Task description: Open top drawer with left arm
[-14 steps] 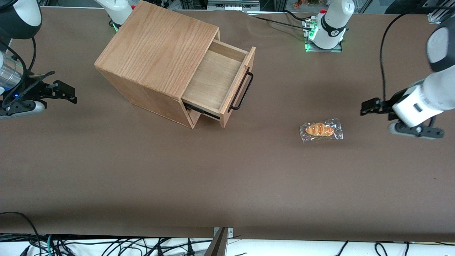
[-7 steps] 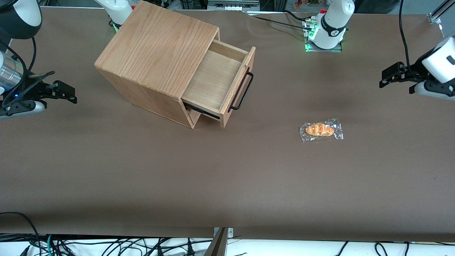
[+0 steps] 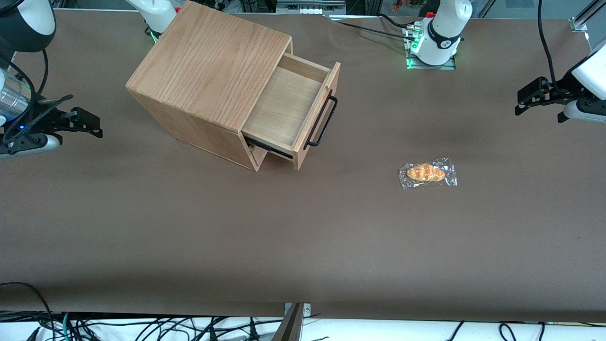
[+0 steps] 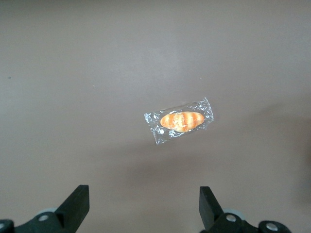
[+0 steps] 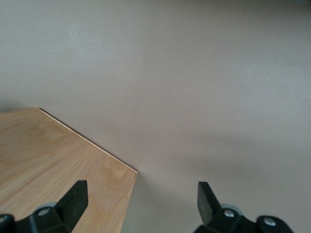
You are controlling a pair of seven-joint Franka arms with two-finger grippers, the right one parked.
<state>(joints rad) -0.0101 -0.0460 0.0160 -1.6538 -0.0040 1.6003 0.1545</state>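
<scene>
Front view: one wooden box (image 3: 208, 76), one top drawer (image 3: 289, 111) pulled well out with its pale tray bare, one black bar handle (image 3: 323, 121) on the drawer front, one wrapped bread roll (image 3: 427, 173) on the brown table (image 3: 303, 237). The left arm (image 3: 587, 78) sits at the working arm's end of the table, cut by the frame edge. Its gripper (image 3: 523, 100) hangs above the table, touching nothing, holding nothing; finger spread is hard to read here. The drawer lies well away from the gripper toward the parked arm's end; the roll lies between them but nearer the front camera than the gripper. Bare table runs from the handle to the gripper.

Left wrist view: one wrapped roll (image 4: 179, 121), two black fingertips (image 4: 77, 201), gripper (image 4: 144, 204) spread wide, nothing between the tips. The roll is well clear of the fingers, untouched, with bare brown surface all around it.

Right wrist view: one corner of the wooden box top (image 5: 63, 160), its edge running diagonally, open table surface (image 5: 204, 87) around it.
</scene>
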